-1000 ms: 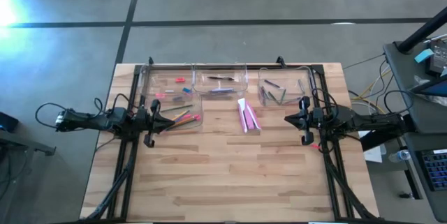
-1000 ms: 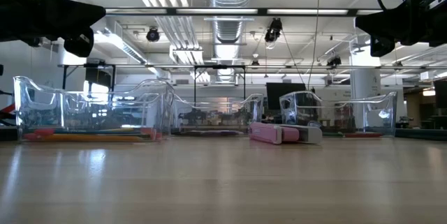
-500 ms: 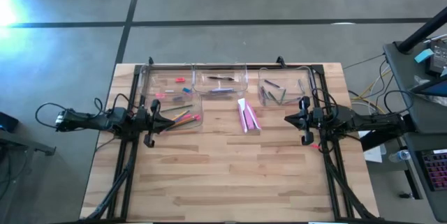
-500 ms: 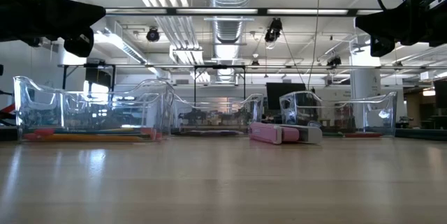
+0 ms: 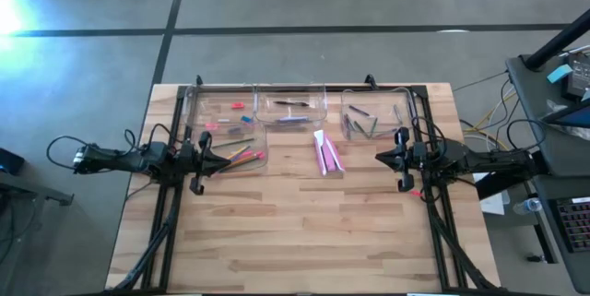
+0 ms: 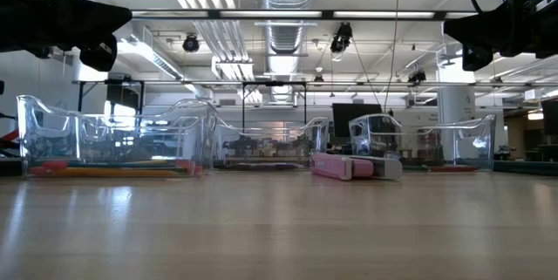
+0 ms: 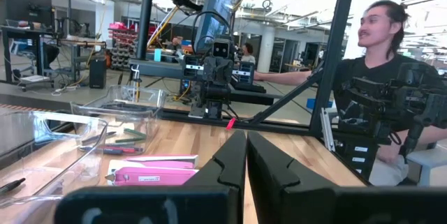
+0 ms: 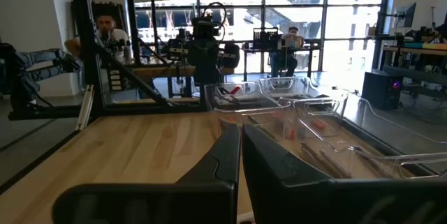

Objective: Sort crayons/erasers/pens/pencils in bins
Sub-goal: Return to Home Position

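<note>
Likely little is left: the arms sit either side of the pink case [image 5: 326,154], the left gripper [image 5: 219,158] above the edge of the nearest of the 4 bins [image 5: 318,110], the right gripper [image 5: 383,157] opposite, each with fingers pressed together and empty. To finish homing well, keep the arms high, clear of the tub walls, and settle slowly. The bins are clear tubs, 3 in a row behind the case, 1 beside it; small pink-red erasers [image 5: 237,105] lie in the row's end bin toward the left arm.
</note>
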